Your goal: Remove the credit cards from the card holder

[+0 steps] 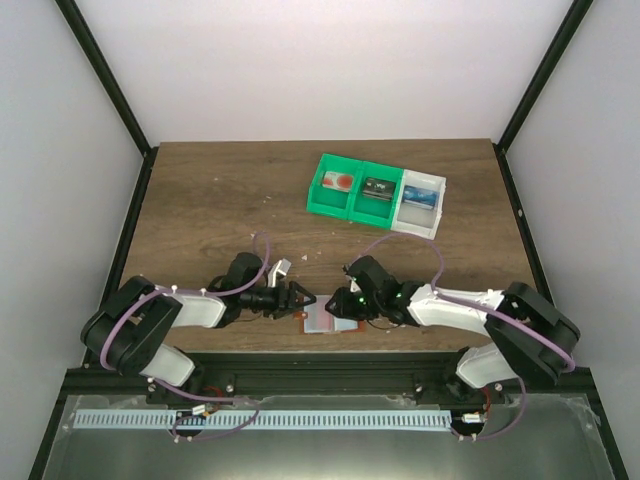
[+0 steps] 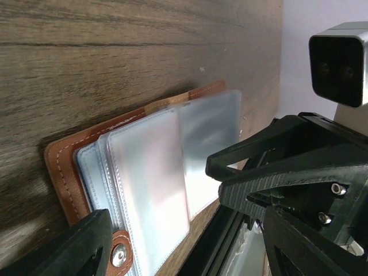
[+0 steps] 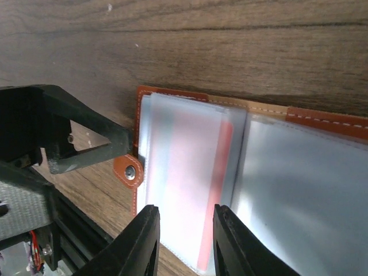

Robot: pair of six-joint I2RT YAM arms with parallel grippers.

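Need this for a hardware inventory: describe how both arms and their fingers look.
The left arm and right arm have white shells between bulky black joints, each with a looping purple cable. The fingers are black, angular plastic; a green light glows at the right wrist.

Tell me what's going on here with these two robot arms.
Both arms are bent over a brown card holder that lies open near the front edge of the table. The left gripper is open beside it. The right gripper has its fingers close together over a clear sleeve with a reddish card inside; whether they pinch it is unclear. The bins at the back each hold what looks like a card.
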